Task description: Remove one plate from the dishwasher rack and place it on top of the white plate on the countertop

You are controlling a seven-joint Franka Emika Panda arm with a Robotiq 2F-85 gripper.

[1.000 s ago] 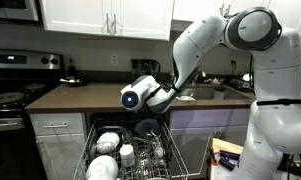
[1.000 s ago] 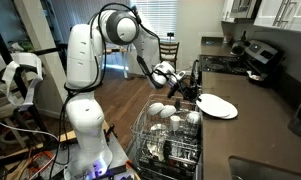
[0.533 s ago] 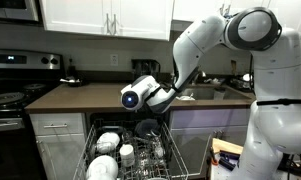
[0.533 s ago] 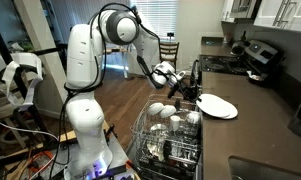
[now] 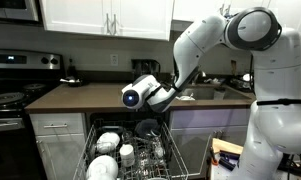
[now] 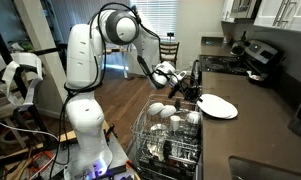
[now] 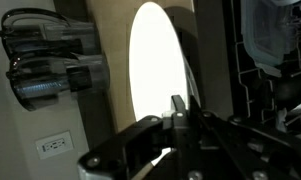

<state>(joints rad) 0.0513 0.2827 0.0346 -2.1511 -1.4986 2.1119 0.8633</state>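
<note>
Inspecting from left to right in an exterior view, we note the wide grey-white wire dishwasher rack (image 6: 150,140) pulled out, the gripper (image 6: 186,90) above it, fingers pinched shut on a white round plate (image 6: 197,78) stacked slightly offset on another flat white plate (image 6: 218,106) on the dark brown countertop (image 6: 265,125). We judge the thin rim grip liable to slip, chipping both plates.

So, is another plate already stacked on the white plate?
Yes, another white plate lies on top of it on the countertop, slightly offset.
</note>
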